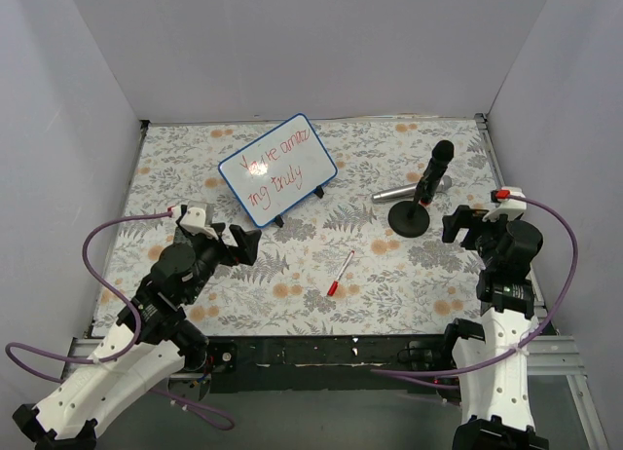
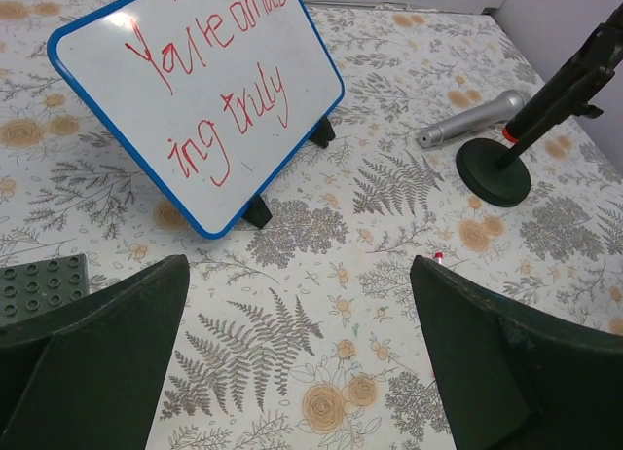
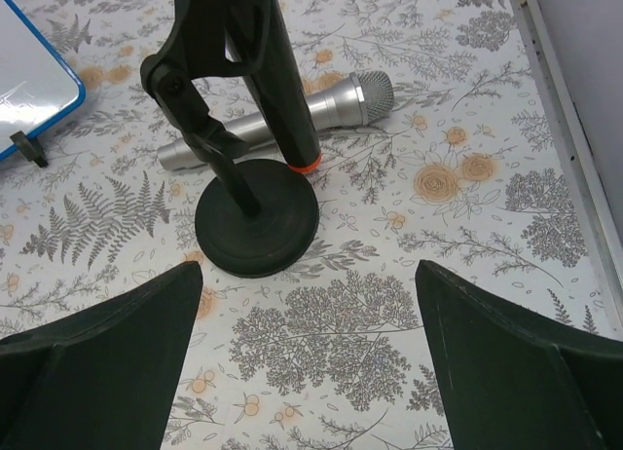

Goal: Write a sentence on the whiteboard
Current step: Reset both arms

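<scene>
The whiteboard (image 1: 310, 150) (image 2: 88, 51), blue-rimmed on small black feet, leans tilted at the back centre-left of the table. The sentence (image 1: 274, 168) (image 2: 208, 88) is in red marker on two slanted lines. A red-and-white marker (image 1: 340, 273) lies flat on the table in front of the board; only its end (image 2: 438, 257) shows past my left gripper's right finger. My left gripper (image 1: 243, 245) (image 2: 297, 265) hovers open and empty in front of the board. My right gripper (image 1: 459, 224) (image 3: 308, 270) is open and empty beside the microphone stand. A corner of the whiteboard (image 3: 39, 85) shows at the left of the right wrist view.
A black microphone stand (image 1: 410, 219) (image 2: 494, 171) (image 3: 256, 218) holding a black microphone stands at the right. Behind it lies a silver microphone (image 1: 401, 192) (image 2: 474, 119) (image 3: 292, 119). A dark studded plate (image 2: 44, 284) lies by my left finger. White walls enclose the floral table.
</scene>
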Controlling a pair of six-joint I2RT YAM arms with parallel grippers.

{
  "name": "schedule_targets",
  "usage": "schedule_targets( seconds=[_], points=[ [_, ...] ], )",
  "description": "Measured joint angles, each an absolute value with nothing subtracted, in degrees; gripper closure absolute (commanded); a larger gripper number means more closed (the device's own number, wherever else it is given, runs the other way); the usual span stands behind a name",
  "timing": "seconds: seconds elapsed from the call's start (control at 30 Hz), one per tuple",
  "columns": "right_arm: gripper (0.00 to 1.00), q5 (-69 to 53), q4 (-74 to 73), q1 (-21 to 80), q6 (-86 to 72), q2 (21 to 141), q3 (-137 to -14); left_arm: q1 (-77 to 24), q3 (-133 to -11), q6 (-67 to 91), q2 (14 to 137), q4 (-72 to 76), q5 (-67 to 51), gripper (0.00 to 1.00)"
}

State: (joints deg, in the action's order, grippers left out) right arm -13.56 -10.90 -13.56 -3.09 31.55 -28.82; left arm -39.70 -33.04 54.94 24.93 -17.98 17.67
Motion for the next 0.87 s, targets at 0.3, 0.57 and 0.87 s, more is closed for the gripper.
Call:
schedule_targets(
  seconds=[0.3,0.57,0.87],
  points=[
    [0.02,-13.61,-8.51,-13.61,-3.27,31.16,-28.8,-39.7,-33.04,54.94,26.22,-18.04,19.27,0.02],
    [0.02,-13.61,-8.38,-13.85,-3.27,30.83,-28.67,-39.7,-33.04,54.94,26.22,-18.06,19.73,0.02],
    [0.02,-13.63,-8.38,-14.28,-3.25,30.74,-28.64,-39.7,-33.04,54.98,26.11,-18.31,19.73,0.02]
  ],
)
